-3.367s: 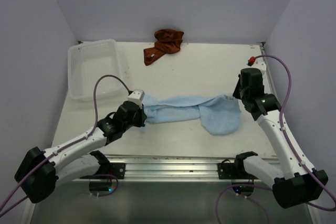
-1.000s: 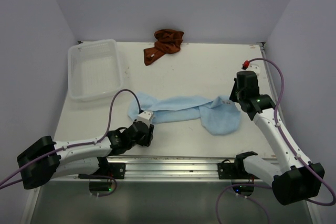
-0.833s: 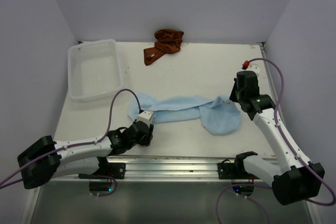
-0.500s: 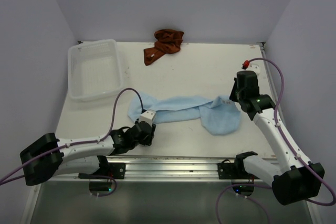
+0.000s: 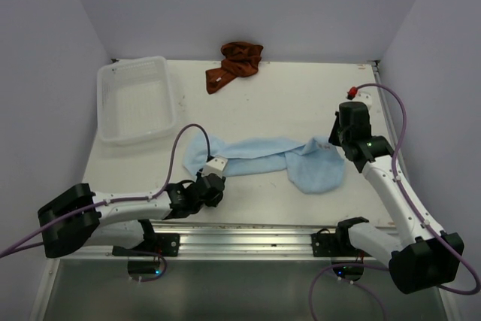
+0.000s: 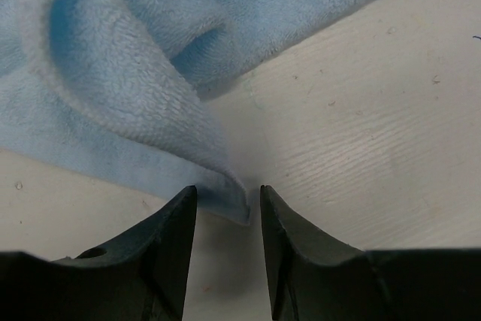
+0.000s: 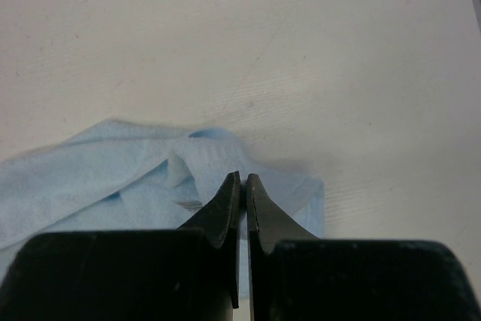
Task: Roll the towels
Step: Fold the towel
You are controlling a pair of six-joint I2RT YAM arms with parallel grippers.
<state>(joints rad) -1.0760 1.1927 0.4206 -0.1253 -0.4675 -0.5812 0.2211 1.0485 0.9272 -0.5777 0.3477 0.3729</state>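
Observation:
A light blue towel [image 5: 255,155] lies stretched across the table, bunched at both ends. My left gripper [image 5: 210,180] is low at the towel's near-left end. In the left wrist view the gripper [image 6: 225,195] is open, its fingers on either side of a folded towel corner [image 6: 234,202] without pinching it. My right gripper [image 5: 336,139] is at the towel's far-right corner. In the right wrist view it [image 7: 243,178] is shut, with the blue towel [image 7: 135,178] lying below its fingers. A rust-brown towel [image 5: 237,62] lies crumpled at the back.
A clear plastic basket [image 5: 167,84] stands at the back left. A metal rail [image 5: 248,234] runs along the table's near edge. A red-tipped plug [image 5: 351,94] and cable are attached to my right arm.
The left gripper let go of the towel's left end, dropped toward the near edge, then edged right and up to the towel's near-left corner. The right gripper has barely moved.

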